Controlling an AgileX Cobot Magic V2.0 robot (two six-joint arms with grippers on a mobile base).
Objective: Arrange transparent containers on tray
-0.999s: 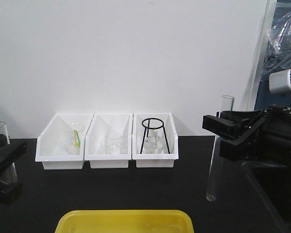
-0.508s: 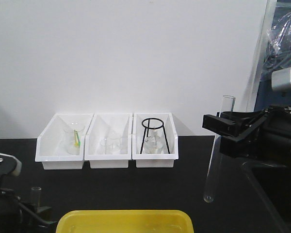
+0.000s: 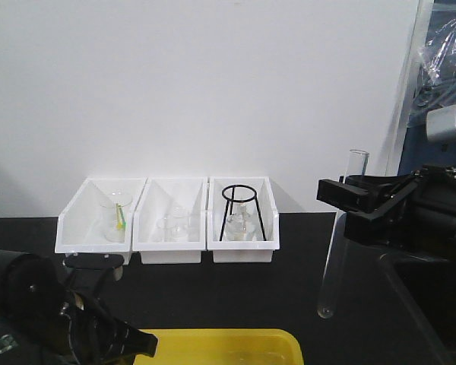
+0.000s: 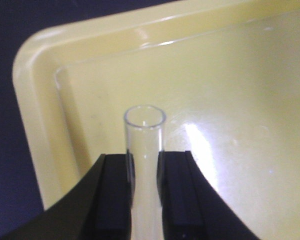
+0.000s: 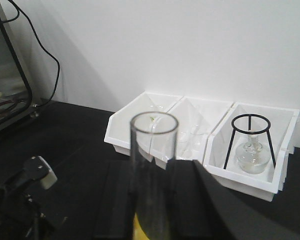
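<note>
- Exterior front-facing view showed a black table [image 3: 289, 281] running across the lower half, against a white wall.
- The yellow tray [image 3: 235, 334] sat at 6 o'clock on the near edge of the table, only its far rim and part of its floor in shot.
- Three white bins stood side by side just beyond centre: the left bin [image 3: 80, 217], the middle bin [image 3: 171, 255] and the right bin [image 3: 243, 252], walls touching.
- The left arm [image 3: 53, 312] filled the 7 o'clock corner, bent down against the tray's left end.
- In the left wrist view, the left gripper [image 4: 145, 170] was clamped on a test tube [image 4: 145, 135], open mouth toward 12 o'clock, over the tray's floor near a rounded corner; whether the glass touched the floor could not be told.
- The right gripper [image 3: 340, 209] sat at 3 o'clock, well apart from the tray, its jaws closed on the second test tube [image 3: 330, 281].
- That tube hung nearly upright, rim tipped slightly toward 1 o'clock, round bottom low over the table.
- A black wire tripod [image 3: 241, 209] stood in the right bin over a round flask [image 3: 239, 224].
- Clear beakers [image 3: 175, 224] sat in the middle bin, and one beaker [image 3: 118, 217] in the left bin.
</note>
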